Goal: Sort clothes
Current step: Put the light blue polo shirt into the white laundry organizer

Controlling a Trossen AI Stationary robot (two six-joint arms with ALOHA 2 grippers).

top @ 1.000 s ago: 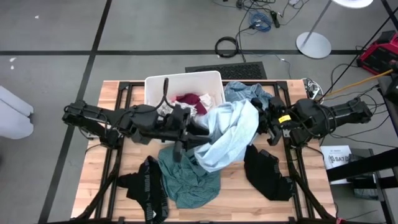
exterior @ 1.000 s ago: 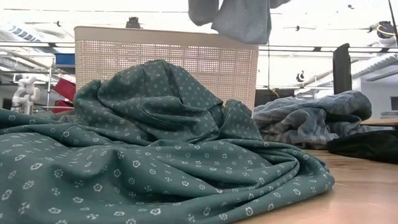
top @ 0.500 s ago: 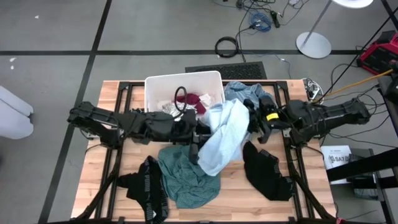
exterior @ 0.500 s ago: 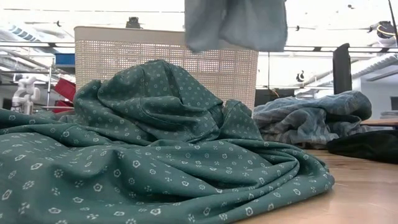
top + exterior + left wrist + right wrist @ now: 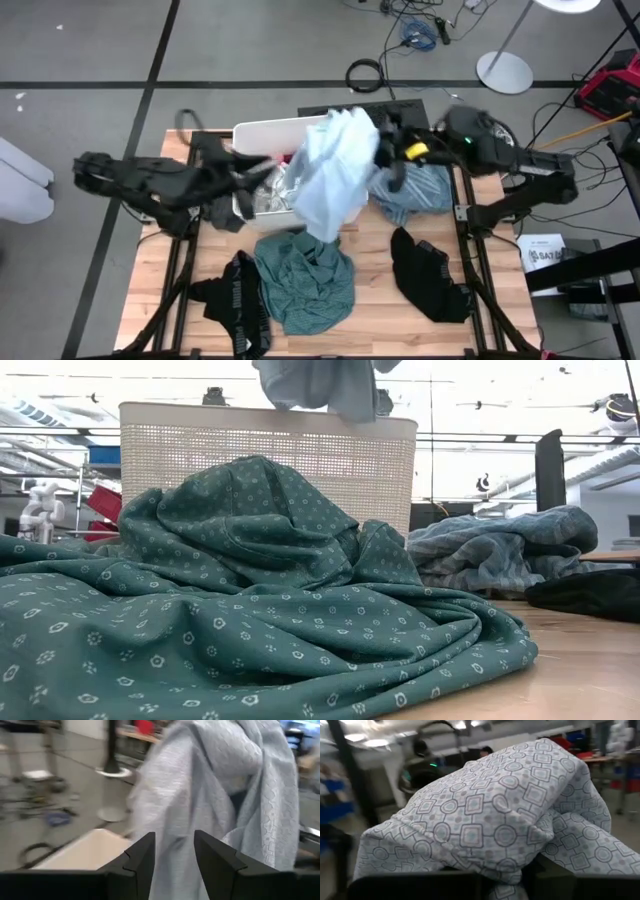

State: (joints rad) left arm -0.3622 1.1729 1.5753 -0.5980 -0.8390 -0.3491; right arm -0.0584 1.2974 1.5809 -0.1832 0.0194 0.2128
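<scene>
Sorting partly done: light patterned garment [image 5: 330,170] lifted above bin [image 5: 262,131], clamped in right tool [image 5: 392,150]; left tool [image 5: 174,857] apart, holding nothing. Teal [image 5: 305,282], two black [image 5: 430,275] and blue [image 5: 415,190] garments left on counter [image 5: 380,305]

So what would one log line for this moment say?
right gripper: shut on light shirt, lifted over bin | left gripper: open, empty, by shirt | teal shirt: on table
</scene>
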